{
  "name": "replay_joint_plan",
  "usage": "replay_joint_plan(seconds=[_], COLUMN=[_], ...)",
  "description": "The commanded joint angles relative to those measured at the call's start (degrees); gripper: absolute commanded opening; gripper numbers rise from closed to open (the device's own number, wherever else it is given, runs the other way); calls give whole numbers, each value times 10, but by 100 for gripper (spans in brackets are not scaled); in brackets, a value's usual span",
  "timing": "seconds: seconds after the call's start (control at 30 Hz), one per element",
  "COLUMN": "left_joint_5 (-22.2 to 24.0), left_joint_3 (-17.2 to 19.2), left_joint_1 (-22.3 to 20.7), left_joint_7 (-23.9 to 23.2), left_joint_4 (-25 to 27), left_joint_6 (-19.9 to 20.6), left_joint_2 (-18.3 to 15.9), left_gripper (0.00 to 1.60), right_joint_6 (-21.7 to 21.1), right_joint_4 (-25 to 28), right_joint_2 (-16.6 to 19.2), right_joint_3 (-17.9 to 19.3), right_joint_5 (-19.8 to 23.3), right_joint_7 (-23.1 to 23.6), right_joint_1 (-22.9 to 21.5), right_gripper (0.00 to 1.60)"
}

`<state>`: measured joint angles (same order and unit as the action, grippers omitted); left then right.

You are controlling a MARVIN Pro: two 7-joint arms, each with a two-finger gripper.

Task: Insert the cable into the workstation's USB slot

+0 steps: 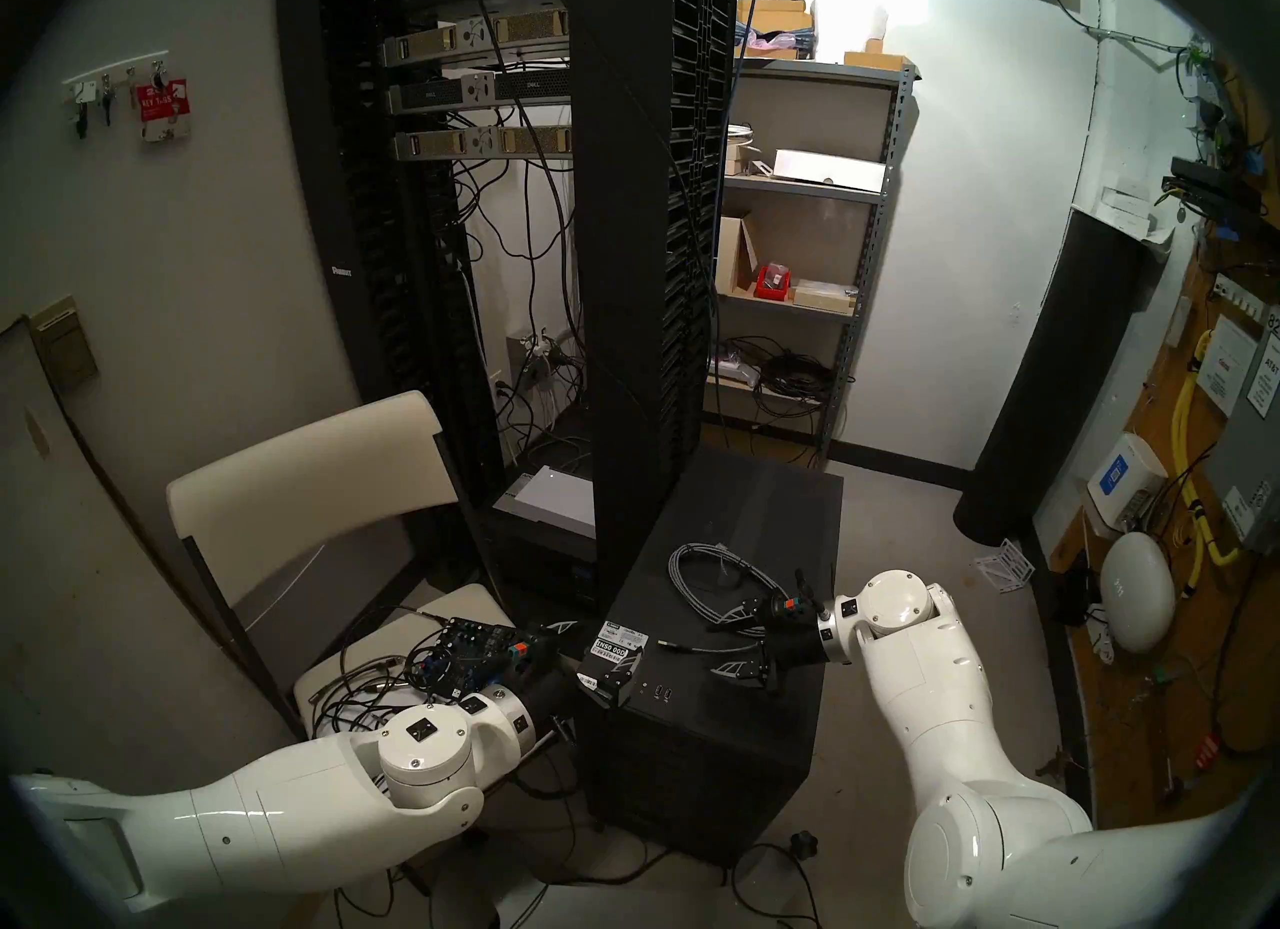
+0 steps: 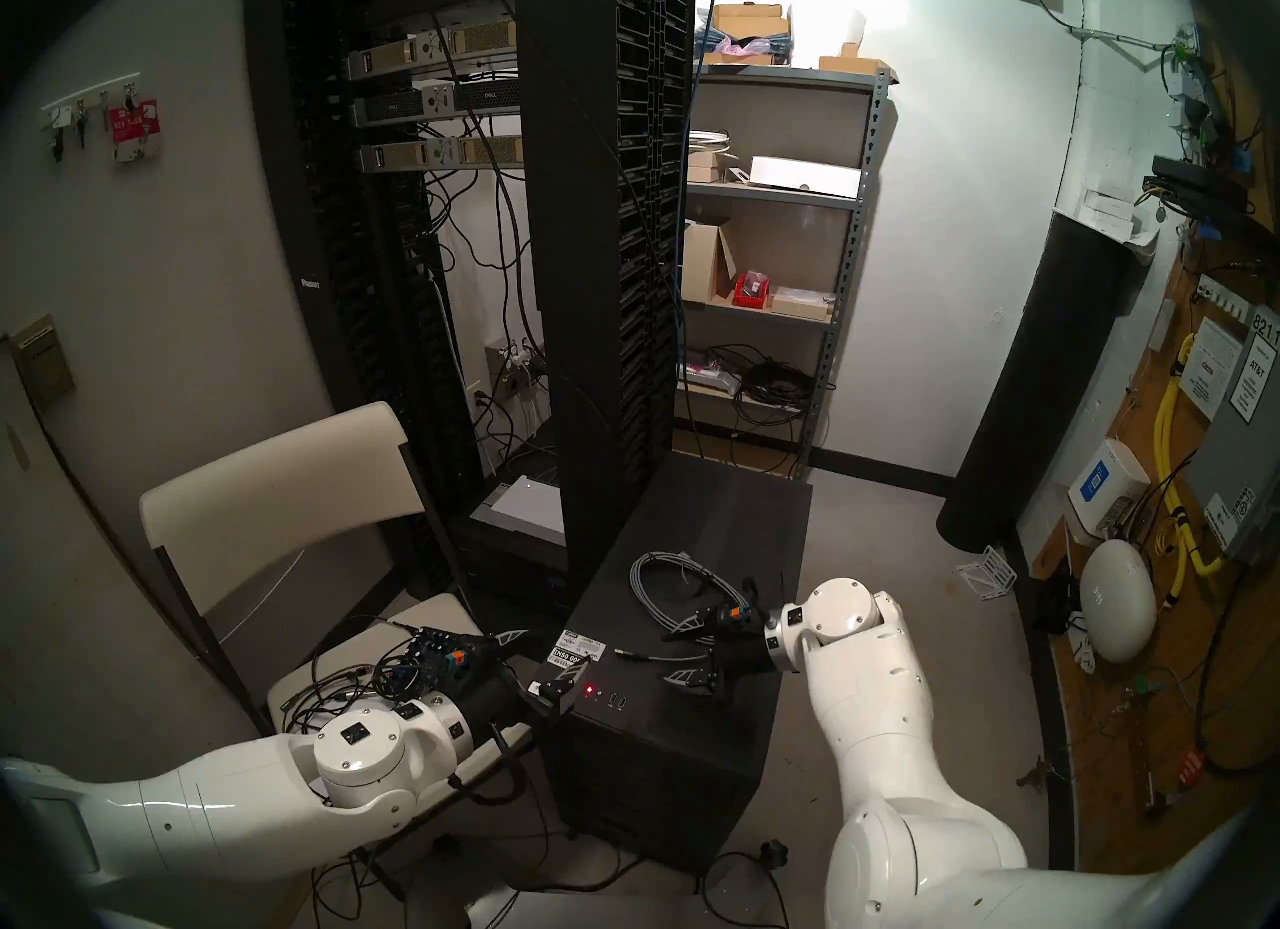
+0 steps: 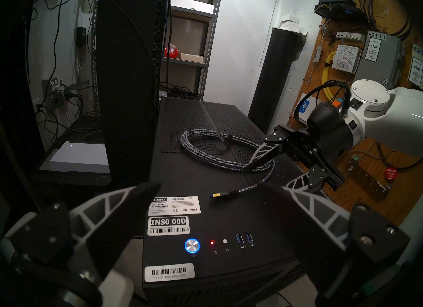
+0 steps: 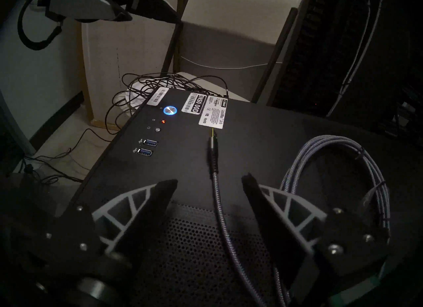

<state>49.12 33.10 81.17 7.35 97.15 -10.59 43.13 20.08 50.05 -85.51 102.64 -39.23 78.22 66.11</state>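
Note:
The black workstation stands on the floor between my arms. The grey braided cable lies coiled on its top. One end runs forward to the USB plug, which lies flat just behind the two blue USB slots. My right gripper is open, low over the top, its fingers either side of the cord a little behind the plug without touching it. My left gripper is open and empty, over the front left corner by the white stickers.
The tall black server rack rises right behind the workstation's left side. A white chair at the left carries a blue-black audio box and tangled black wires. A metal shelf and a black cylinder stand at the back right.

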Motion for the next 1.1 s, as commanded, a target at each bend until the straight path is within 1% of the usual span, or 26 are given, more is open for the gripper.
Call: replay_joint_plan(seconds=[0.0,0.13,0.2,0.27,0.3,0.33,0.37,0.5,0.57,0.6,0.63,0.67,0.83,0.93,0.97,1.07], left_joint_5=[1,1,1,1,1,1,1,1,1,1,1,1,1,1,1,1], left_joint_3=[3,3,3,3,3,3,3,3,3,3,3,3,3,3,3,3], left_joint_1=[-2,-2,-2,-2,-2,-2,-2,-2,-2,-2,-2,-2,-2,-2,-2,-2], left_joint_7=[0,0,0,0,0,0,0,0,0,0,0,0,0,0,0,0], left_joint_4=[7,7,7,7,7,7,7,7,7,7,7,7,7,7,7,7], left_joint_6=[-2,-2,-2,-2,-2,-2,-2,-2,-2,-2,-2,-2,-2,-2,-2,-2], left_joint_2=[-1,-1,-1,-1,-1,-1,-1,-1,-1,-1,-1,-1,-1,-1,-1,-1], left_gripper=[160,160,160,160,160,160,160,160,160,160,160,160,160,160,160,160], right_joint_6=[8,5,7,8,8,8,9,9,7,8,10,9,5,6,7,7], right_joint_4=[-21,-30,-42,-52,-56,-61,-65,-84,-95,-100,-105,-108,-129,-140,-142,-150], right_joint_2=[-7,-9,-10,-12,-13,-13,-13,-13,-12,-11,-11,-11,-6,-4,-4,-3], right_joint_3=[-14,-23,-26,-28,-29,-30,-29,-30,-31,-31,-31,-30,-35,-36,-36,-39], right_joint_5=[-8,-23,-29,-32,-33,-35,-35,-41,-45,-47,-47,-47,-59,-63,-63,-69], right_joint_7=[-7,-11,-14,-17,-17,-16,-18,-22,-22,-24,-26,-27,-28,-25,-26,-27], right_joint_1=[-41,-47,-53,-59,-62,-65,-67,-79,-87,-91,-93,-95,-110,-116,-118,-122], right_gripper=[104,99,93,100,100,107,109,112,119,134,126,109,115,109,110,102])
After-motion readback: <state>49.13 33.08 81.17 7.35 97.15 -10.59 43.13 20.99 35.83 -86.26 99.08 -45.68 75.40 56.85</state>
